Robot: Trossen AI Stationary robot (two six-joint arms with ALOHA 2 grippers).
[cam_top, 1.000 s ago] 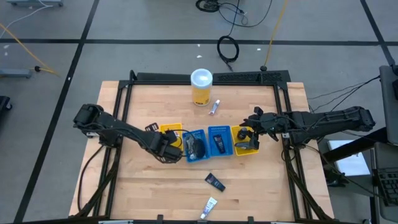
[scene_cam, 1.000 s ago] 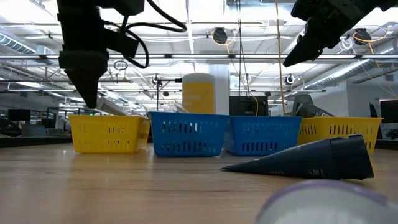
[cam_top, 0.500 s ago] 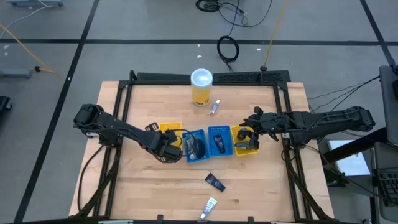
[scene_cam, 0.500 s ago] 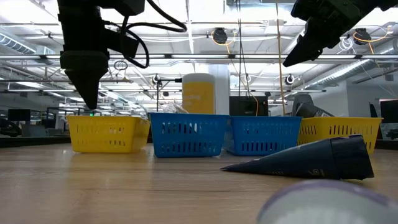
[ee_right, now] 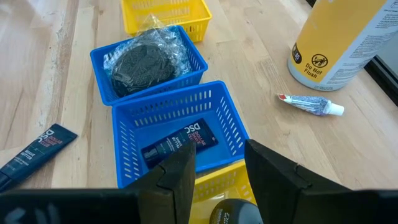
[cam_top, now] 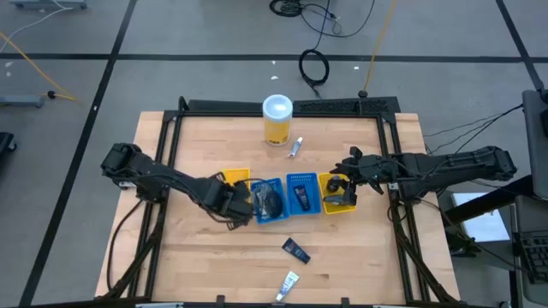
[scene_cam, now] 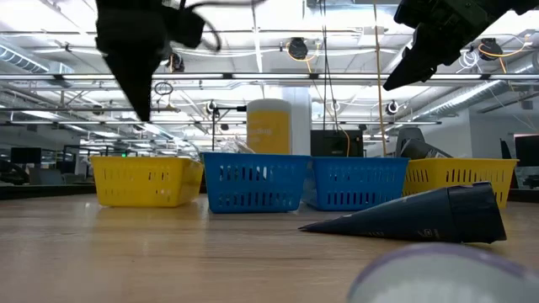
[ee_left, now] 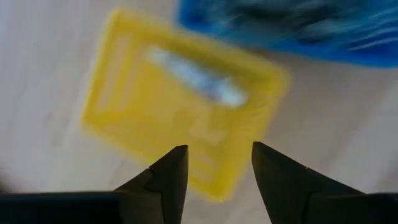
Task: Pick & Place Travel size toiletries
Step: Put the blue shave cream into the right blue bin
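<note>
**Left arm rises over yellow tray**

While I watch, left end effector, open and empty, has risen a little over the yellow tray, white tube inside. Right end effector hovers open, empty. Three tubes remain on counter.

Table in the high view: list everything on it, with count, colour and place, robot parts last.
Trays: four in a row mid-table, yellow, blue, blue, yellow.
Wrapped disc: one, black, in the left blue tray.
Dark tubes: two, one in the right blue tray, one loose on the table nearer the front.
White tubes: three, one beside the canister, one at the front edge, one in the left yellow tray.
Canister: one, yellow, white lid, at the back.
Left gripper: open, over the left yellow tray.
Right gripper: open, over the right yellow tray.
</note>
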